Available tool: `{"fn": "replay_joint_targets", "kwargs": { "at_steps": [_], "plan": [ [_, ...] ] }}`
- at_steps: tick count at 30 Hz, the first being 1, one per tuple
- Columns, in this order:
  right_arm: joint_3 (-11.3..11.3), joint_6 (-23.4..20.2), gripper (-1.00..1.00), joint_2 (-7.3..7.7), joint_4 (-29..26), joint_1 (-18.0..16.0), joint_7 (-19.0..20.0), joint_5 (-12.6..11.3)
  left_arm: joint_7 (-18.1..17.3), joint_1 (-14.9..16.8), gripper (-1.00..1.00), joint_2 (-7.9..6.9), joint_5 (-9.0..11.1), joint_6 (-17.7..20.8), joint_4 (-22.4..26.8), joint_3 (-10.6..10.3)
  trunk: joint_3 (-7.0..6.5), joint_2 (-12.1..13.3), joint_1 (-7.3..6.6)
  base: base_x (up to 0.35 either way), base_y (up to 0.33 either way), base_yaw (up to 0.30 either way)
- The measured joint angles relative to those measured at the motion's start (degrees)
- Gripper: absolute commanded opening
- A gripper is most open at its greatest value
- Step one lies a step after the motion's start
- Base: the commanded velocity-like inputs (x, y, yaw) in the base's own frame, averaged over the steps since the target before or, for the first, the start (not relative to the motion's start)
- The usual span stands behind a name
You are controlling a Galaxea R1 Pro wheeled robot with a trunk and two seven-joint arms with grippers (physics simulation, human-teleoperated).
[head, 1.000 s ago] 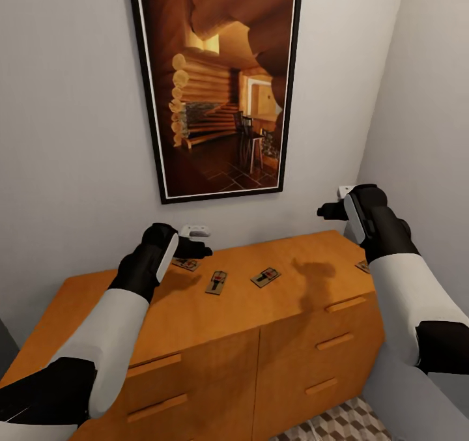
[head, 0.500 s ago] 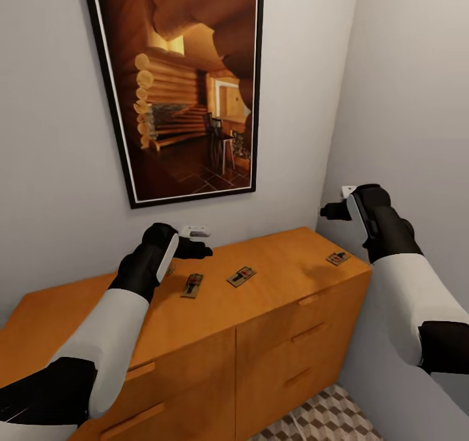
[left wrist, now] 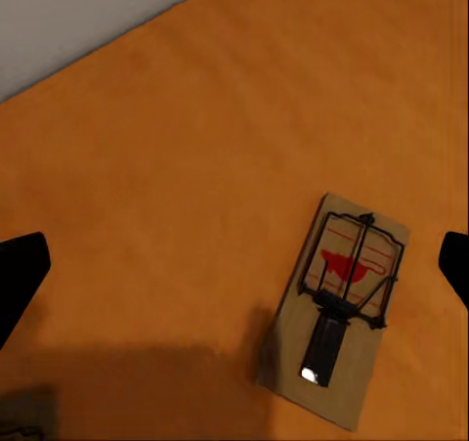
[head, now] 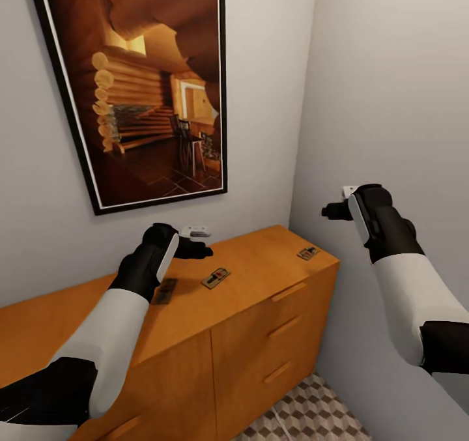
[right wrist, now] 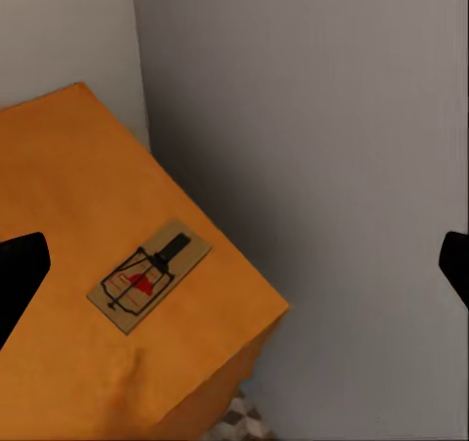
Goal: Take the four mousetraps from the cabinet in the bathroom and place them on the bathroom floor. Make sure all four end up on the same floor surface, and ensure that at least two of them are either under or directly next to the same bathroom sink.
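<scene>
The orange-brown cabinet (head: pixel 260 265) stands against the wall with four mousetraps lying flat on its top, one of them hidden behind my left arm. One mousetrap (head: pixel 165 290) is partly under my left forearm, a second mousetrap (head: pixel 215 277) lies mid-top, and a third mousetrap (head: pixel 308 253) is near the right end. My left gripper (head: pixel 200 241) hovers open above the top; its wrist view looks down on a mousetrap (left wrist: pixel 337 309) between the spread fingers (left wrist: pixel 20 280). My right gripper (head: pixel 335 201) hangs open in the air past the cabinet's right end, and its wrist view shows the end mousetrap (right wrist: pixel 149 275) on the cabinet corner (right wrist: pixel 59 187).
A large framed picture (head: pixel 143 96) hangs on the wall above the cabinet. A grey side wall (head: pixel 391 102) closes the corner just right of the cabinet, close to my right arm. The cube-patterned bathroom floor (head: pixel 306 408) shows below the drawers.
The whole head view has swung right: cabinet, picture and traps slid left in the picture. Both arms kept their pose, so the grippers now sit further right along the cabinet.
</scene>
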State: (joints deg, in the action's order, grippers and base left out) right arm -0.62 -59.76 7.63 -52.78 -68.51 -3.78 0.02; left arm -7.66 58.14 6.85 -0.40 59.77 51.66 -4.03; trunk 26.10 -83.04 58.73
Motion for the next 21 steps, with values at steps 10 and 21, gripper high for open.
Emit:
{"fn": "replay_joint_targets", "kwargs": {
  "at_steps": [10,21],
  "plan": [
    [0.1,0.0,1.0,-0.05,0.3,0.0,0.2,-0.2,0.0,0.0,1.0,0.0,0.1,0.0,-0.1,0.0,-0.14,0.0,0.0,0.0,0.0,-0.097],
    [1.9,0.0,1.0,-0.69,7.3,0.0,0.2,-0.5,0.0,0.0,1.0,0.0,0.1,-0.1,-0.1,0.0,-0.16,0.0,0.0,0.0,0.0,-0.013]
  ]
}}
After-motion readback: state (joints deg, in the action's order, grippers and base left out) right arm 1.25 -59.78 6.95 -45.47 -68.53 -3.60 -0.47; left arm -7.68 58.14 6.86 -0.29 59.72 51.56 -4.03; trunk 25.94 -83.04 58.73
